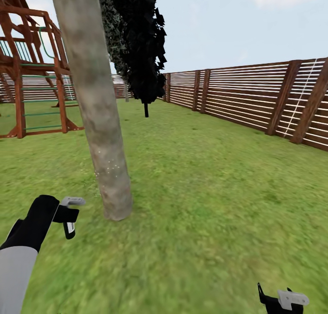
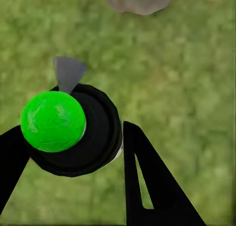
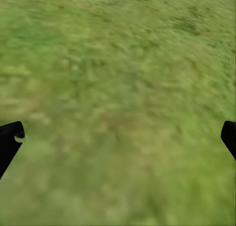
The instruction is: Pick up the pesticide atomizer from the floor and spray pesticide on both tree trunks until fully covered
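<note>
A thick mottled grey-beige tree trunk (image 1: 98,113) rises from the lawn just left of centre, leaning slightly, with small white specks on its lower bark. My left gripper (image 1: 68,214) hangs low to the left of the trunk's base, shut on the pesticide atomizer (image 1: 69,226), whose grey nozzle points toward the trunk. In the left wrist view the atomizer (image 2: 93,132) is a black round body with a bright green knob (image 2: 53,121), held between the black fingers (image 2: 147,186), and the trunk's foot (image 2: 139,0) lies beyond. My right gripper (image 1: 282,300) sits open over grass (image 3: 120,137).
A brown slat fence (image 1: 255,100) runs along the right and the back. A wooden play frame (image 1: 32,77) stands at the far left. A dark columnar tree (image 1: 141,45) stands behind the trunk. Grass lawn (image 1: 205,191) spreads wide to the right.
</note>
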